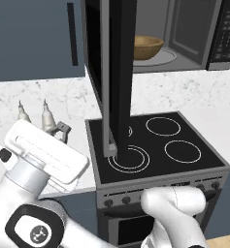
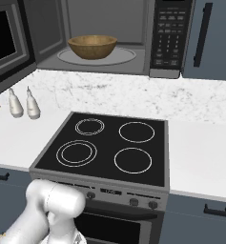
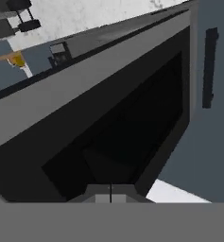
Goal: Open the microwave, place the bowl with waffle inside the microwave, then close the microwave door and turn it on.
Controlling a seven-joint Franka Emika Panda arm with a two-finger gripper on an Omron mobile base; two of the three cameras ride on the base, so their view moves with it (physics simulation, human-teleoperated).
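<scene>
The microwave (image 1: 194,38) (image 2: 133,14) stands open, its keypad panel (image 2: 168,33) at the right. The tan wooden bowl (image 1: 146,47) (image 2: 92,46) sits on the round turntable inside; from these angles the waffle is hidden by its rim. The microwave door (image 1: 119,72) (image 2: 2,43) is swung out to the left, edge-on over the stove in the left base view. In the hand view its dark glass (image 3: 123,132) lies close ahead. My gripper (image 3: 110,194) (image 1: 63,130) is shut with nothing in it, left of the door and low over the counter.
A black four-ring stovetop (image 1: 155,145) (image 2: 105,147) lies below the microwave. Two small white shakers (image 1: 23,114) (image 2: 32,105) stand on the marble counter (image 2: 200,143) to its left, near my hand. A dark cabinet handle (image 2: 201,33) is right of the microwave.
</scene>
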